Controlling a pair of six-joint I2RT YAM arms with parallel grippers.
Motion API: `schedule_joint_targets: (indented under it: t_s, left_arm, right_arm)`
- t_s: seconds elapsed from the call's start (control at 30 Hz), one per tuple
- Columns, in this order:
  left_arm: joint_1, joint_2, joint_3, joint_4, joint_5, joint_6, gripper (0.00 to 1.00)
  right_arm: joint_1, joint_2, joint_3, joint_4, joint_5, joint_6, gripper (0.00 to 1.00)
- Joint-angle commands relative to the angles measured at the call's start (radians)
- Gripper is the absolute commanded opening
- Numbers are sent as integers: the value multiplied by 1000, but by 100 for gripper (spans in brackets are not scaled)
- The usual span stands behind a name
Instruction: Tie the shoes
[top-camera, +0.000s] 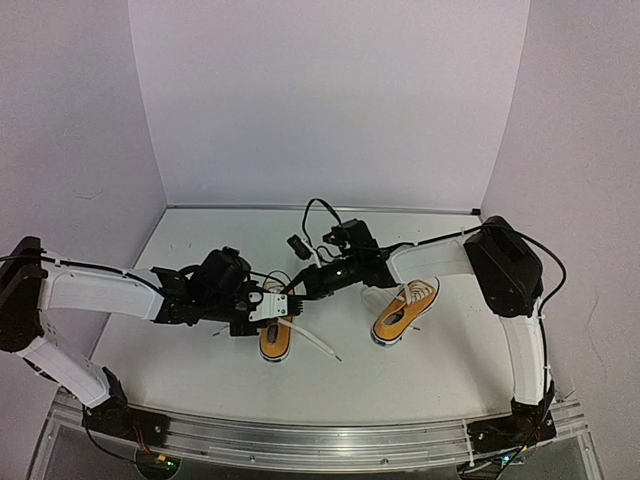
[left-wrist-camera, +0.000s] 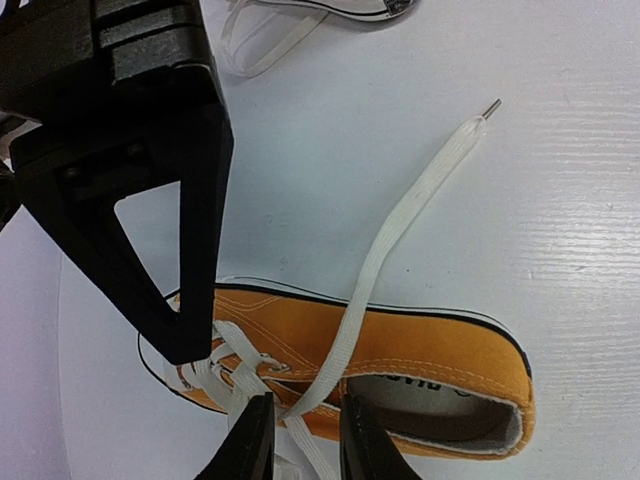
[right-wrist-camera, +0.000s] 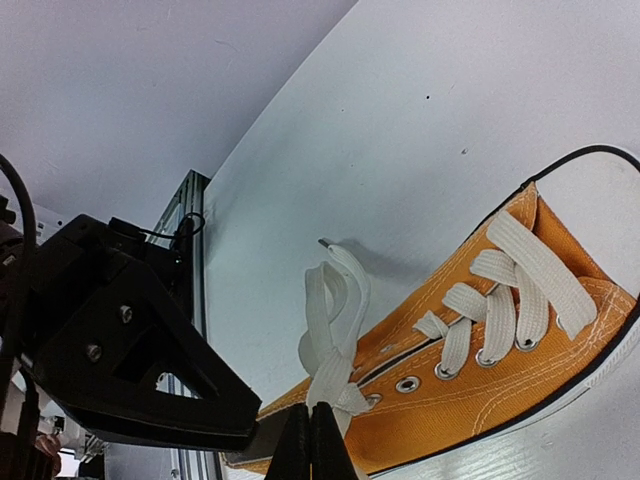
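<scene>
Two orange-yellow sneakers with white laces lie on the white table. The near shoe (top-camera: 275, 341) sits under both grippers; it also shows in the left wrist view (left-wrist-camera: 420, 345) and the right wrist view (right-wrist-camera: 500, 390). My left gripper (top-camera: 268, 308) (left-wrist-camera: 305, 440) is open, its fingers either side of a loose lace (left-wrist-camera: 400, 225) that runs out across the table to its tip. My right gripper (top-camera: 298, 290) (right-wrist-camera: 310, 445) is shut on a doubled loop of lace (right-wrist-camera: 335, 310) at the shoe's top eyelets. The other shoe (top-camera: 405, 310) lies to the right, untouched.
The loose lace end (top-camera: 318, 346) trails right of the near shoe toward the front. White walls enclose the back and sides. A metal rail (top-camera: 300, 455) runs along the near edge. The second shoe's sole and lace (left-wrist-camera: 255, 45) lie just beyond the left gripper.
</scene>
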Motion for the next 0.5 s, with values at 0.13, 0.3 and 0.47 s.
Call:
schedule_joint_targets:
  t_s: [0.13,0.3,0.47]
  left_arm:
    - [-2,85,63,-10,-68,98,23]
    - [-1,123,70,1,-100,115,24]
    - [0,134,78,7,-120,94,12]
  right_arm:
    - [-6,-51,-10,46,-8,9,0]
    - [-6,-45,-5,47,-9,12,0]
    - [-6,-43,0,49,-11,14,0]
